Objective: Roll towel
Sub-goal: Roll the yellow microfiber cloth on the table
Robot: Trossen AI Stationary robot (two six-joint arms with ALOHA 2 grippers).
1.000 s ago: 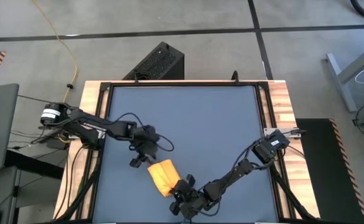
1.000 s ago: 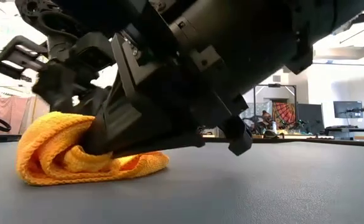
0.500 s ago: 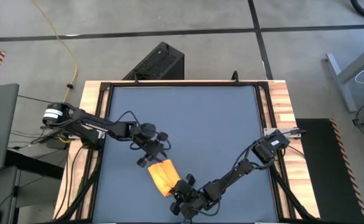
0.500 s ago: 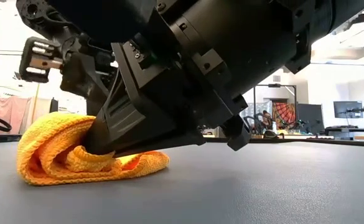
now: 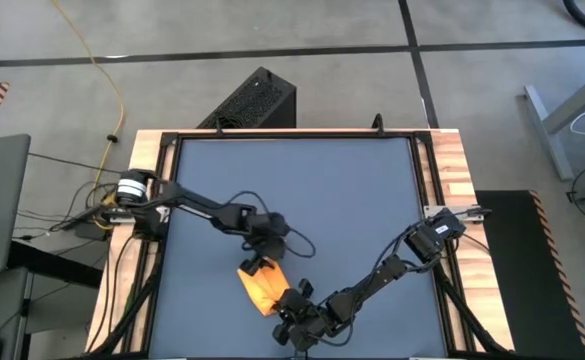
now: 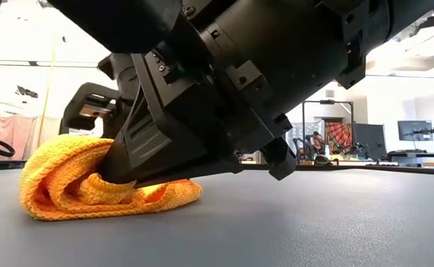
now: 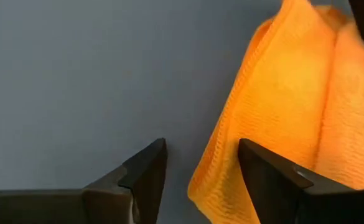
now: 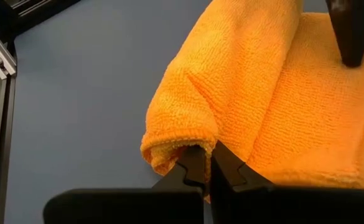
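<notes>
Right gripper [image 8: 201, 167] pinching towel [image 8: 262, 106] edge

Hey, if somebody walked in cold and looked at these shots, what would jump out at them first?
The bright yellow-orange towel, partly rolled, near the front of the blue-grey tabletop. The right gripper is shut on its rolled edge at the towel's near end. The left gripper is open, its fingers straddling the towel's far edge.

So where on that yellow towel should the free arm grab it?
Probably the loose flat edge of the towel, coming down from above with one finger either side. The left gripper hangs open right there. The right gripper is shut on the rolled end, so the loose edge opposite is the easier bite.
</notes>
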